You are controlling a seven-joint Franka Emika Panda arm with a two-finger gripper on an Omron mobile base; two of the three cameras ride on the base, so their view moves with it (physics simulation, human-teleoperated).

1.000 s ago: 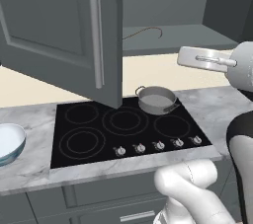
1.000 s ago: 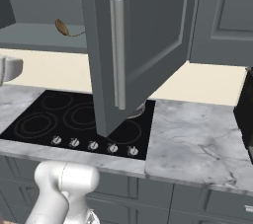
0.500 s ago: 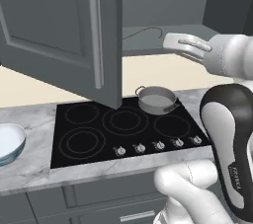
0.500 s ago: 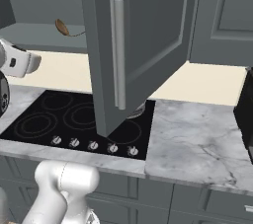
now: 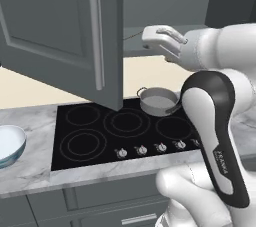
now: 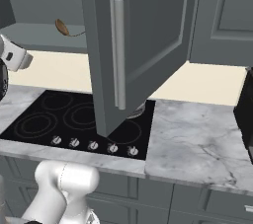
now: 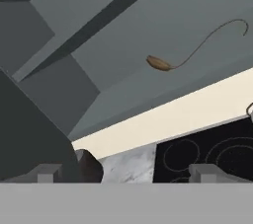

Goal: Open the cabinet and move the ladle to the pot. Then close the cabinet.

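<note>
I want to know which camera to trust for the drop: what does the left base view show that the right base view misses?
Left base view alone: the whole pot on the cooktop's back burner and a pale bowl on the counter. Right base view alone: the ladle's brown end inside the cabinet. Both share the open door and the black cooktop.

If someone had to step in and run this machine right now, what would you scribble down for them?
Tool: open, holding nothing, raised at the mouth of the open cabinet.
Cabinet door: swung open over the cooktop.
Ladle: lying inside the cabinet on its shelf, untouched.
Pot: on the cooktop's back right burner, nothing seen in it.
Done: cabinet opened.
Left: grasp the ladle, put it in the pot, close the door.
</note>
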